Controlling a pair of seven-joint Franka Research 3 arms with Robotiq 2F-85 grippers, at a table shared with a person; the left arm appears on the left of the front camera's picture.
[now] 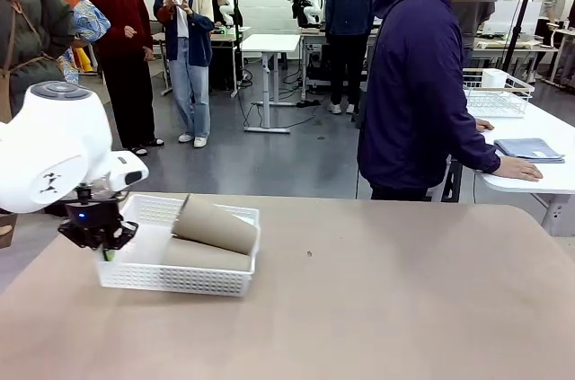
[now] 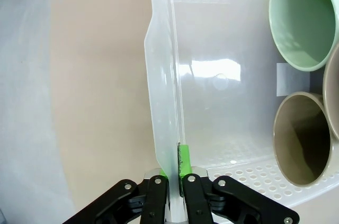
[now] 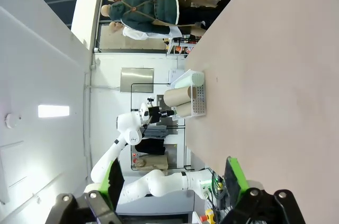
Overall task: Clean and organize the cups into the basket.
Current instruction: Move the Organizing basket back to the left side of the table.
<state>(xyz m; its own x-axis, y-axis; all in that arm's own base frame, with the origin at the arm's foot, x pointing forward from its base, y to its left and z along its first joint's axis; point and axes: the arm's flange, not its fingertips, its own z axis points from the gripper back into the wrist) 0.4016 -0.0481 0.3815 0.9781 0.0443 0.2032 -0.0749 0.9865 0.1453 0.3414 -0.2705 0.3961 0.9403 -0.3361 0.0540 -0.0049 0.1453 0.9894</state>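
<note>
Near table's left edge: left gripper [image 2: 174,179] clamped on white basket [image 2: 161,128] rim | front: two kraft cups [image 1: 214,224]; left wrist: plus one mint-green cup [image 2: 303,20] | right gripper [image 3: 172,195] jaws wide apart, empty

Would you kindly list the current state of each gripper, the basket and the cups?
left gripper: shut on the basket's side wall.
right gripper: open, holding nothing, above the table.
basket: upright on the table, gripped at its left wall.
brown cups: lying on their sides in the basket.
mint-green cup: lying in the basket, mouth facing the left wrist camera.
</note>
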